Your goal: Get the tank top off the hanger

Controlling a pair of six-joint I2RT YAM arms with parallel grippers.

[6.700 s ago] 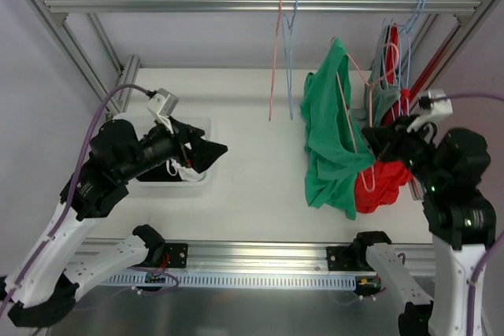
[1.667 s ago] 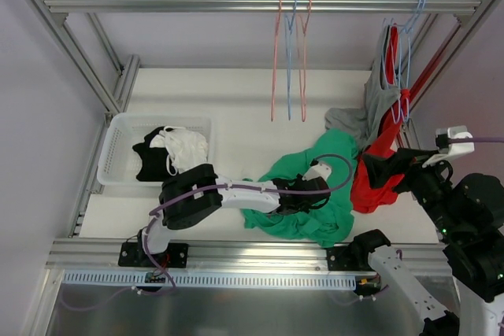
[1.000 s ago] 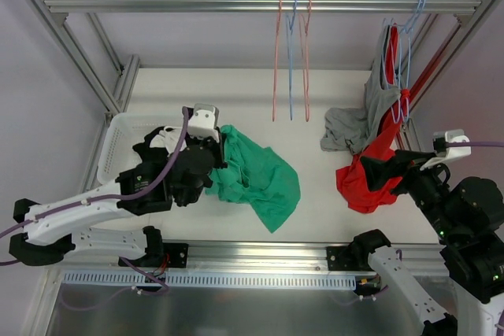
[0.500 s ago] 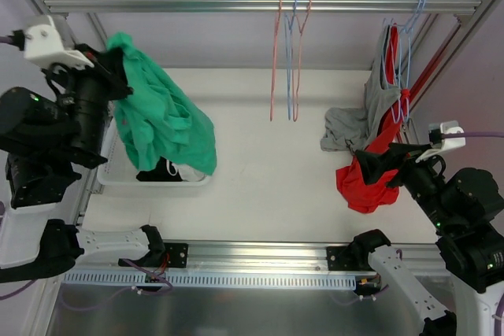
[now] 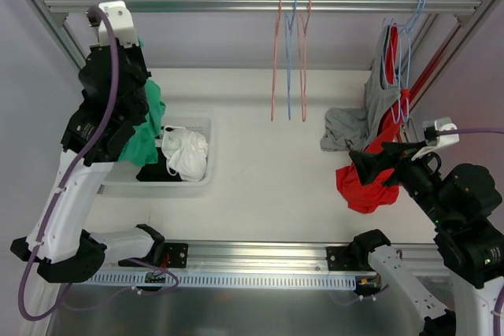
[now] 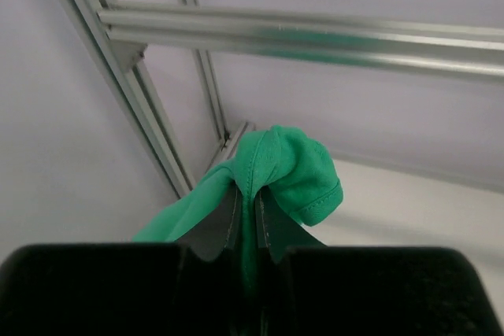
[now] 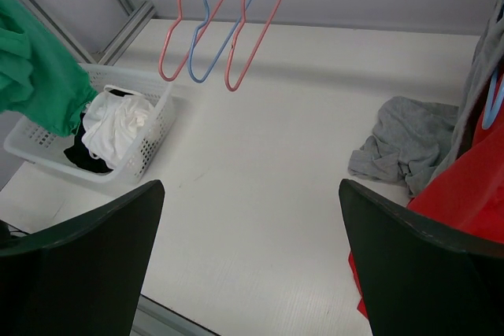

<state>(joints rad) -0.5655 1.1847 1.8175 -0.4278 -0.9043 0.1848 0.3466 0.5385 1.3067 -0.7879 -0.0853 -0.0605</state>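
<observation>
My left gripper is shut on a fold of the green tank top, held high near the frame's back-left post. In the top view the left gripper is raised. The green tank top hangs beside the arm over the white basket, free of any hanger. It also shows at the left of the right wrist view. Three empty hangers hang on the rail. My right gripper is open and empty above the table; in the top view the right gripper is beside the red garment.
The basket holds white and black clothes. A grey top and a red top hang from blue hangers at the right and drape onto the table. Aluminium frame posts stand on both sides.
My left arm has turned and the green tank top has swung from spread out in front of it to hanging behind it over the basket. The right arm has barely moved.
</observation>
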